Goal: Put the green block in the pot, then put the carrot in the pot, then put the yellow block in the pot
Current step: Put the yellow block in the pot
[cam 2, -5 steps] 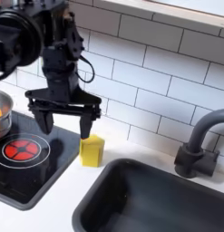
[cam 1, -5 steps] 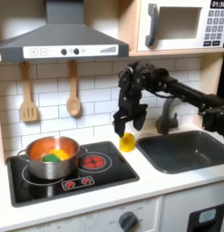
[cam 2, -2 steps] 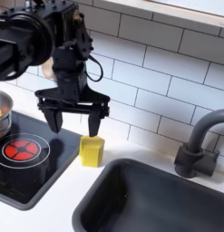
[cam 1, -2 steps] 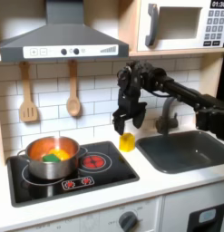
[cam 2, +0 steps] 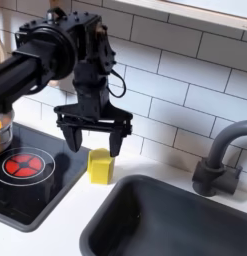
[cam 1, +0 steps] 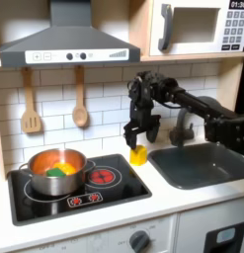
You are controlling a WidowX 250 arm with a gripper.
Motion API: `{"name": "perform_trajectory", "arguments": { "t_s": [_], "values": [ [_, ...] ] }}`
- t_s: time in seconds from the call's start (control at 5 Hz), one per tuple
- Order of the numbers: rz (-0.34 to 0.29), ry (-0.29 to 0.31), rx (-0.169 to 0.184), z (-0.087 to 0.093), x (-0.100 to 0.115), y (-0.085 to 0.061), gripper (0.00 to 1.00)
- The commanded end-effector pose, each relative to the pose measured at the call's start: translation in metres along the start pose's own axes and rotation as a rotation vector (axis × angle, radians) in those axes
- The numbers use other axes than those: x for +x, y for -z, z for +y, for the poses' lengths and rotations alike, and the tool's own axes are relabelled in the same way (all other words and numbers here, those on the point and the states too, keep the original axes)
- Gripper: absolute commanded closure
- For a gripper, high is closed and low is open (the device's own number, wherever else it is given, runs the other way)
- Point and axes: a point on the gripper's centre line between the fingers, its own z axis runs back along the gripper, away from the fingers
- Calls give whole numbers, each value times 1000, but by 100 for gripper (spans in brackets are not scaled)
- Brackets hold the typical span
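The gripper (cam 2: 92, 143) hangs just above the yellow block (cam 2: 99, 166), jaws open. The pot (cam 1: 54, 176), far left in the first exterior view, holds the green block (cam 1: 57, 171) and the carrot (cam 1: 46, 163).

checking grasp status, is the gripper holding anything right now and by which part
Nothing is held. The gripper hangs open just above the yellow block, which stands on the counter between stove and sink, its fingers apart and not closed on the block.
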Motion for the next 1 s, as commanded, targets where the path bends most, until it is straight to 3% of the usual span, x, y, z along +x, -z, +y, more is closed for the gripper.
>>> {"name": "perform_trajectory", "arguments": {
  "t_s": [0.0, 0.2, 0.8],
  "values": [
    [37, 14, 19, 3, -4, 15, 0],
    [36, 21, 23, 2, -3, 16, 0],
    [74, 23, 37, 4, -7, 37, 0]
  ]
}}
